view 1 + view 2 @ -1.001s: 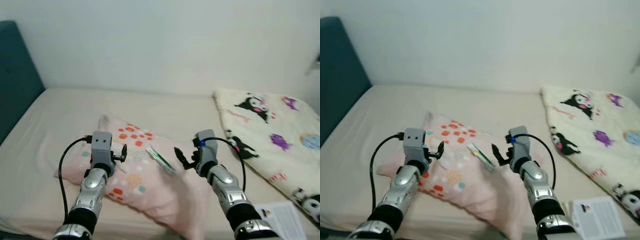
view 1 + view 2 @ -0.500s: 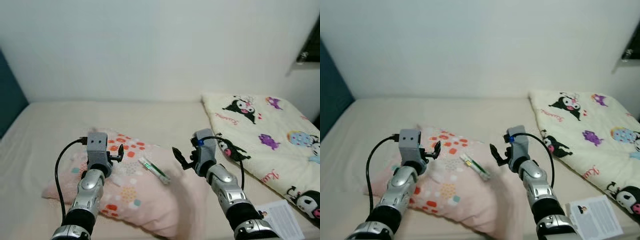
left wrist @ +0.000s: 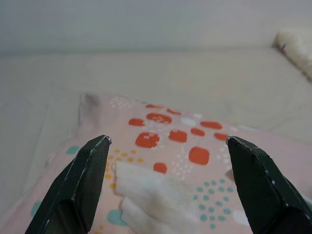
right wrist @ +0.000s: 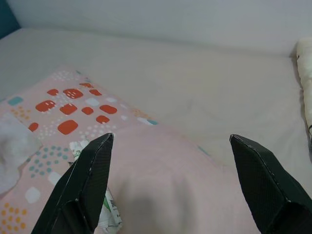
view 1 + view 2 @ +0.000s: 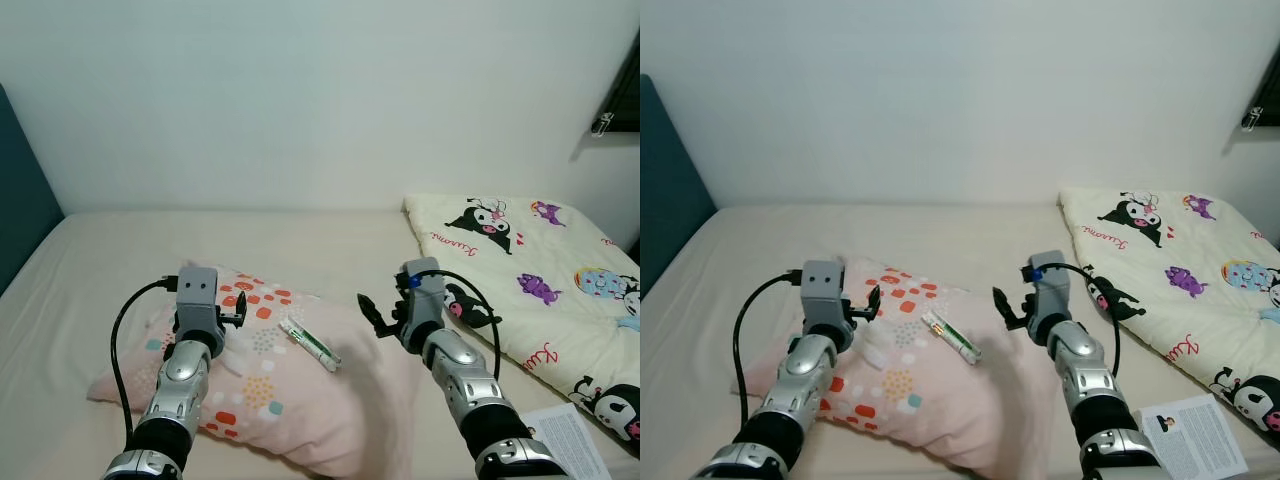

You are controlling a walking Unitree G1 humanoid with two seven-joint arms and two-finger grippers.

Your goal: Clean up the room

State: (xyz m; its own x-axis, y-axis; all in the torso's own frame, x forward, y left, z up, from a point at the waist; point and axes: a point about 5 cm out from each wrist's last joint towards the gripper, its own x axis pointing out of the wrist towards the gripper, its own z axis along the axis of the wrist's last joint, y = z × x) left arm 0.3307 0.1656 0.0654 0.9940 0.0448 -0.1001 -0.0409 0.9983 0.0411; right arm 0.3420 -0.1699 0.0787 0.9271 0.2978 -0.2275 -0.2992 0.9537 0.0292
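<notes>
Pillow (image 5: 270,390) in pale pink, printed with orange and teal squares, lies near the bed's (image 5: 120,240) front edge, a green-and-white wrapper (image 5: 309,345) resting on top. My left tool (image 5: 236,310) and right tool (image 5: 375,318) hover over it, fingers spread. A white crumpled thing (image 3: 151,195) under my left tool is hard to identify.

Soft even indoor light, no glare, faint shadows, head views sharp and slightly washed out, wrist views hazy, black fingertips (image 3: 83,190) sharp up close
</notes>
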